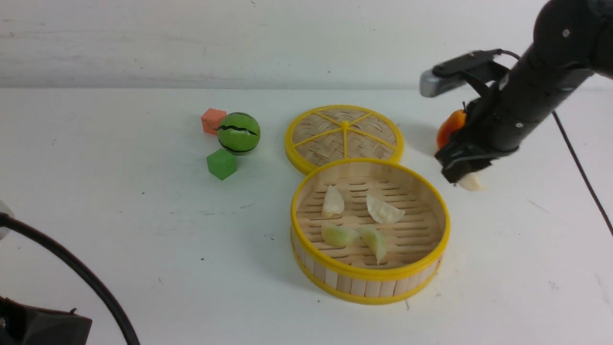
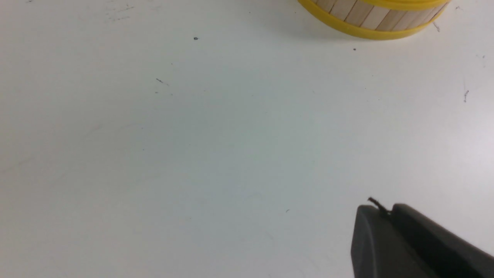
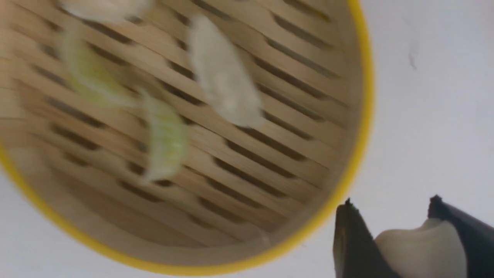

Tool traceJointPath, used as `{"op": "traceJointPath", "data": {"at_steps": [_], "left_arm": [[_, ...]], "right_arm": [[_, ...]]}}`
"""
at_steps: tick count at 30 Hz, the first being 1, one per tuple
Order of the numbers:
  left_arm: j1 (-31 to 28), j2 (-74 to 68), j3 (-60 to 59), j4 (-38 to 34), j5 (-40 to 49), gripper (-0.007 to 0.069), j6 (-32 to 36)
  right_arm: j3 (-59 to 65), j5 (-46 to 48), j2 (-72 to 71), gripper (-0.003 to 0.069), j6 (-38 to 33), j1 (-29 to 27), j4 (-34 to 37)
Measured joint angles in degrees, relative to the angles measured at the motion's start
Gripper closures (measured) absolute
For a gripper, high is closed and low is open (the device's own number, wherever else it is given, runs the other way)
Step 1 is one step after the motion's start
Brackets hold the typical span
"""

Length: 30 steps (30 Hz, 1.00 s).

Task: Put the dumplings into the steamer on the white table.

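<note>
The steamer (image 1: 306,191) stands on the white table (image 1: 119,230) at centre right. Two cream dumplings (image 1: 333,201) (image 1: 383,211) and two green-tinged dumplings (image 1: 339,235) (image 1: 376,242) lie on its slatted floor. My right gripper (image 1: 467,178) hangs just past the steamer's right rim, above the table, shut on a cream dumpling (image 1: 471,182). In the right wrist view this dumpling (image 3: 420,251) sits between the two black fingers, beside the steamer's rim (image 3: 361,116). My left gripper (image 2: 380,210) is shut and empty over bare table, with the steamer's wall (image 2: 370,15) far from it.
The flat woven lid with yellow spokes (image 1: 345,136) lies behind the steamer, touching it. A green striped ball (image 1: 238,132), an orange cube (image 1: 213,120) and a green cube (image 1: 221,164) sit to the left. An orange object (image 1: 450,127) lies behind the right gripper.
</note>
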<state>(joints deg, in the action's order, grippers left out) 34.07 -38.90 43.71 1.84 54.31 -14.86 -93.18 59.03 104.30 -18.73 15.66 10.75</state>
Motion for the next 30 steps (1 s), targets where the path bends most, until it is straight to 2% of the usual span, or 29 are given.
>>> {"op": "traceJointPath", "data": {"at_steps": [6, 12, 16, 25, 30], "left_arm": [[0.0, 0.0, 0.0, 0.3, -0.1, 0.0575, 0.4], [0.0, 0.0, 0.0, 0.4, 1.2, 0.0569, 2.6], [0.0, 0.0, 0.0, 0.4, 1.4, 0.0565, 2.8], [0.0, 0.0, -0.4, 0.4, 2.1, 0.0555, 2.8], [0.0, 2.3, -2.9, 0.3, 3.4, 0.0554, 2.8]], "right_arm": [[-0.1, 0.5, 3.4, 0.0422, 0.6, 6.1, 1.4], [0.2, -1.6, 9.0, 0.0422, 7.8, 6.8, 1.2], [0.2, -1.8, 11.2, 0.0420, 9.1, 6.8, 0.7], [0.2, -1.7, 11.5, 0.0228, 9.4, 6.8, -0.3], [0.5, 0.9, 6.3, 0.0228, 9.4, 6.8, -0.3]]}}
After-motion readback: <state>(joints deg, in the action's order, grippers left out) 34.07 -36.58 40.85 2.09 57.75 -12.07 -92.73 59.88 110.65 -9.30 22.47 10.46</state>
